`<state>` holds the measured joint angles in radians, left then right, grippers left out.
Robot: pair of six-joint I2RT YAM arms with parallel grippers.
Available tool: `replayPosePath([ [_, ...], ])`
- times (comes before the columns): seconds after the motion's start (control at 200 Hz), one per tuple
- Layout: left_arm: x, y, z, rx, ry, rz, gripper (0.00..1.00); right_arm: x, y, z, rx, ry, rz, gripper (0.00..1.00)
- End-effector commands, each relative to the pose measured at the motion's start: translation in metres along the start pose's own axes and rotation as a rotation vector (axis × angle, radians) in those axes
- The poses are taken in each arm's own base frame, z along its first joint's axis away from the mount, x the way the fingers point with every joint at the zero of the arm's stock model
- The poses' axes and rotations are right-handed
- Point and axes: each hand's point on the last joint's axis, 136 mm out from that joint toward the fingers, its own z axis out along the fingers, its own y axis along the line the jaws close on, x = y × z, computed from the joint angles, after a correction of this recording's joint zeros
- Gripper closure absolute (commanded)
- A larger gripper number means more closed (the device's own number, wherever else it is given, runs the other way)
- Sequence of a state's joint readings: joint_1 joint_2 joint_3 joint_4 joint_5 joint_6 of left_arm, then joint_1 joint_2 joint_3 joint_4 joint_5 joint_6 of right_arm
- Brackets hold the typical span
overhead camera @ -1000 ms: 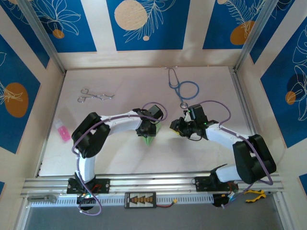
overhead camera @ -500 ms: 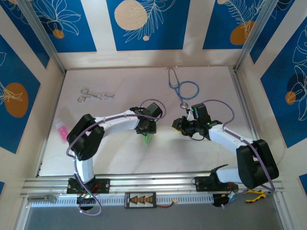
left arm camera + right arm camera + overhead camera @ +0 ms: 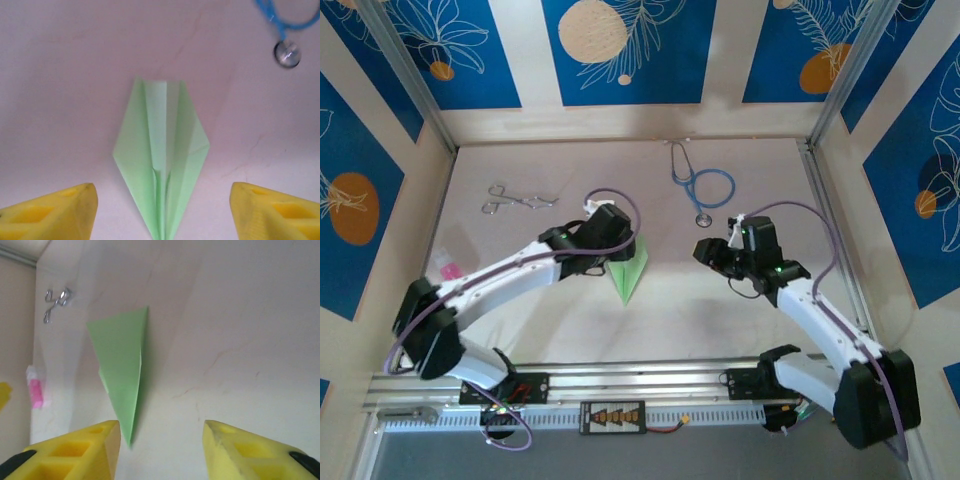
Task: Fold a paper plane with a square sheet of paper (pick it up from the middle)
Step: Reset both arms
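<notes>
paper plane [image 3: 629, 276] flat on table [image 3: 710, 330]

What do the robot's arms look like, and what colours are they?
The left arm and right arm are white tubes with chunky black joints. A thin purple cable loops along each. The left end effector and right end effector have wedge-shaped yellow fingers with hollow cut-outs.
</notes>
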<state>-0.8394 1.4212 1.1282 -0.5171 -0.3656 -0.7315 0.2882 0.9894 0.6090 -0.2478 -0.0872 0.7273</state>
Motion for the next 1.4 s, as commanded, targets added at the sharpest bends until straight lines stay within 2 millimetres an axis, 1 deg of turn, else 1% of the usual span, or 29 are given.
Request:
replayPosePath([
  [0.0, -0.014, 0.034, -0.009, -0.089, -0.131, 0.055, 0.23, -0.028, -0.021, -0.022, 0.158, -0.163, -0.141, 0.48],
  [0.075, -0.016, 0.056, -0.014, -0.114, -0.181, 0.076, 0.18, -0.045, -0.031, -0.031, 0.225, -0.256, -0.236, 0.48],
  [0.16, -0.017, 0.084, -0.016, -0.149, -0.230, 0.092, 0.10, -0.057, -0.044, -0.032, 0.300, -0.311, -0.357, 0.44],
  [0.22, -0.017, 0.108, -0.015, -0.185, -0.248, 0.083, 0.07, -0.064, -0.060, -0.029, 0.371, -0.345, -0.414, 0.44],
  [0.26, -0.015, 0.127, -0.015, -0.226, -0.253, 0.071, 0.04, -0.070, -0.073, -0.028, 0.431, -0.373, -0.411, 0.46],
  [0.31, -0.014, 0.147, -0.015, -0.265, -0.267, 0.051, 0.02, -0.077, -0.087, -0.027, 0.488, -0.396, -0.407, 0.45],
  [0.395, -0.013, 0.174, -0.014, -0.294, -0.275, 0.014, 0.00, -0.083, -0.103, -0.014, 0.488, -0.379, -0.425, 0.44],
  [0.52, -0.009, 0.200, 0.002, -0.283, -0.263, -0.029, 0.00, -0.091, -0.128, 0.008, 0.484, -0.360, -0.400, 0.43],
  [0.57, -0.009, 0.210, 0.008, -0.313, -0.261, -0.018, 0.00, -0.097, -0.130, 0.013, 0.474, -0.346, -0.410, 0.43],
  [0.64, -0.011, 0.223, 0.013, -0.353, -0.258, -0.001, 0.00, -0.109, -0.121, 0.018, 0.427, -0.393, -0.489, 0.43],
  [0.68, -0.016, 0.228, 0.014, -0.370, -0.266, 0.020, 0.00, -0.115, -0.114, 0.020, 0.383, -0.433, -0.531, 0.43],
  [0.755, -0.028, 0.231, 0.014, -0.389, -0.300, 0.084, 0.00, -0.117, -0.095, 0.027, 0.260, -0.463, -0.610, 0.43],
  [0.835, -0.036, 0.238, 0.017, -0.423, -0.335, 0.143, 0.00, -0.111, -0.083, 0.038, 0.152, -0.455, -0.654, 0.43],
  [0.875, -0.038, 0.243, 0.021, -0.429, -0.354, 0.162, 0.00, -0.108, -0.086, 0.043, 0.135, -0.469, -0.666, 0.42],
  [0.905, -0.035, 0.246, 0.029, -0.423, -0.352, 0.174, 0.00, -0.106, -0.097, 0.044, 0.152, -0.476, -0.639, 0.42],
  [0.95, -0.036, 0.248, 0.036, -0.409, -0.361, 0.186, 0.00, -0.109, -0.097, 0.041, 0.119, -0.543, -0.629, 0.40],
  [0.995, -0.031, 0.244, 0.045, -0.370, -0.352, 0.211, 0.00, -0.106, -0.102, 0.040, 0.145, -0.497, -0.611, 0.39],
  [1.045, -0.030, 0.240, 0.054, -0.339, -0.377, 0.230, 0.00, -0.111, -0.104, 0.045, 0.169, -0.494, -0.602, 0.39],
  [1.08, -0.033, 0.240, 0.057, -0.328, -0.401, 0.228, 0.00, -0.116, -0.106, 0.047, 0.186, -0.495, -0.586, 0.39],
  [1.116, -0.036, 0.238, 0.060, -0.309, -0.397, 0.227, 0.00, -0.119, -0.115, 0.046, 0.239, -0.472, -0.543, 0.38],
  [1.146, -0.042, 0.234, 0.061, -0.284, -0.432, 0.247, 0.00, -0.120, -0.116, 0.045, 0.237, -0.483, -0.541, 0.38],
  [1.156, -0.043, 0.232, 0.061, -0.275, -0.447, 0.254, 0.00, -0.121, -0.115, 0.044, 0.236, -0.491, -0.544, 0.35],
  [1.176, -0.047, 0.228, 0.061, -0.251, -0.474, 0.278, 0.00, -0.122, -0.116, 0.044, 0.247, -0.502, -0.545, 0.07],
  [1.186, -0.046, 0.227, 0.062, -0.244, -0.479, 0.285, 0.00, -0.122, -0.117, 0.044, 0.261, -0.500, -0.544, 0.00],
  [1.206, -0.047, 0.227, 0.063, -0.240, -0.489, 0.288, 0.00, -0.121, -0.118, 0.044, 0.270, -0.493, -0.541, 0.01],
  [1.256, -0.046, 0.238, 0.066, -0.236, -0.503, 0.243, 0.00, -0.122, -0.118, 0.043, 0.275, -0.508, -0.546, 0.01],
  [1.321, -0.035, 0.247, 0.076, -0.203, -0.518, 0.206, 0.01, -0.124, -0.122, 0.040, 0.310, -0.528, -0.526, 0.01],
  [1.346, -0.040, 0.247, 0.074, -0.201, -0.562, 0.212, 0.00, -0.125, -0.123, 0.039, 0.317, -0.534, -0.525, 0.01],
  [1.396, -0.034, 0.250, 0.073, -0.178, -0.522, 0.187, 0.00, -0.124, -0.123, 0.040, 0.319, -0.529, -0.524, 0.01],
])
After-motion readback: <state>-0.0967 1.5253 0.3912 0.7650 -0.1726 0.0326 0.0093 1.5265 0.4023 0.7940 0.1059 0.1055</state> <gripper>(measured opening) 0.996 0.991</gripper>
